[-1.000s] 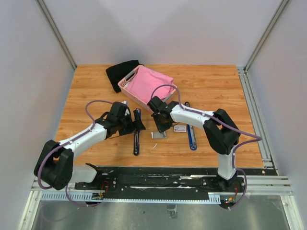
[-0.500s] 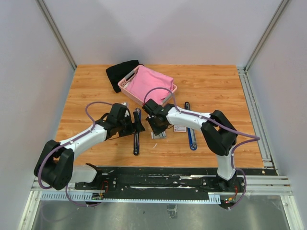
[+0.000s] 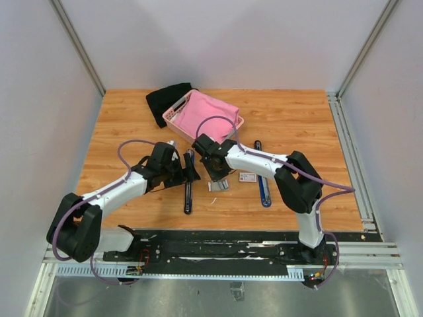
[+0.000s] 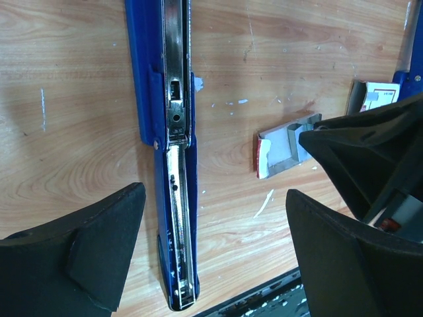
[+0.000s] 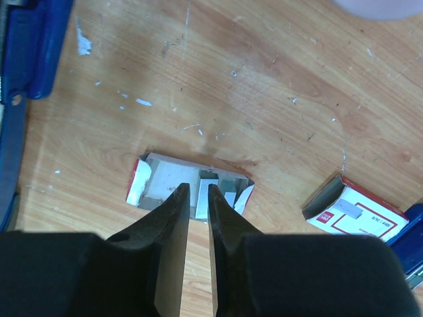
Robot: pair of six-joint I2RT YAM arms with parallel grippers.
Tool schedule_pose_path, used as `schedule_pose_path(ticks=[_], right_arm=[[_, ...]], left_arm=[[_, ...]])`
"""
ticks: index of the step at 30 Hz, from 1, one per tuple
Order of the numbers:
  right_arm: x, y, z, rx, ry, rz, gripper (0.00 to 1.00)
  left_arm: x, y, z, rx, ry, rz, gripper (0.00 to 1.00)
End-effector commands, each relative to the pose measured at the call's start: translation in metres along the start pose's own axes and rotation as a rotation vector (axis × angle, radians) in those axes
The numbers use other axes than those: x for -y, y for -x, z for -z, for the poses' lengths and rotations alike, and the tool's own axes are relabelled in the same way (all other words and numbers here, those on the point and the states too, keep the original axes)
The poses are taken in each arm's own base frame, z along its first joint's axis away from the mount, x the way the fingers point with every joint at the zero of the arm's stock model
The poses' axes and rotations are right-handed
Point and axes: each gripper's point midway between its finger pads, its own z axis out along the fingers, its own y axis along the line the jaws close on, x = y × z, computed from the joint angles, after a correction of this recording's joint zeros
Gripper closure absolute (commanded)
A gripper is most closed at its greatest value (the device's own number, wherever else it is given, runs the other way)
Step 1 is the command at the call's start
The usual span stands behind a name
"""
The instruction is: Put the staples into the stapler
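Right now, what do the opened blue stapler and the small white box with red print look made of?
The stapler: glossy blue shell, probably plastic or painted metal, around a shiny metal channel that reflects light. The box: thin printed cardboard, judging by its folded, matte edges.

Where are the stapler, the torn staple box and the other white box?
stapler (image 4: 176, 59), left wrist view, on its metal rail
torn staple box (image 5: 165, 173), right wrist view, on its bare inner floor
other white box (image 5: 362, 214), right wrist view, on its printed top
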Motion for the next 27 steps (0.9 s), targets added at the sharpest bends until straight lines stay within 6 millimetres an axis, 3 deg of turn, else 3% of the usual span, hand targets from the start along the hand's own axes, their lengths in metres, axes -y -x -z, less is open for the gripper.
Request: schedule_pose_path(ticks=[1, 14, 21, 27], right_arm=[[0.005, -0.013, -0.008, -0.064, -0.056, 0.024, 0.81], [0.008, -0.02, -0.015, -0.1, -0.064, 0.016, 0.81], [0.008, -0.017, -0.011, -0.094, -0.058, 0.008, 0.75], [0.008, -0.017, -0.012, -0.101, -0.039, -0.009, 0.75]], left_arm=[[-0.001, 0.004, -0.004, 0.011, -0.009, -0.002, 0.08], [-0.008, 0.001, -0.009, 0.004, 0.01, -0.013, 0.08], [-0.013, 0.007, -0.013, 0.015, 0.044, -0.046, 0.08], [-0.012, 0.011, -0.019, 0.015, 0.049, -0.067, 0.08]])
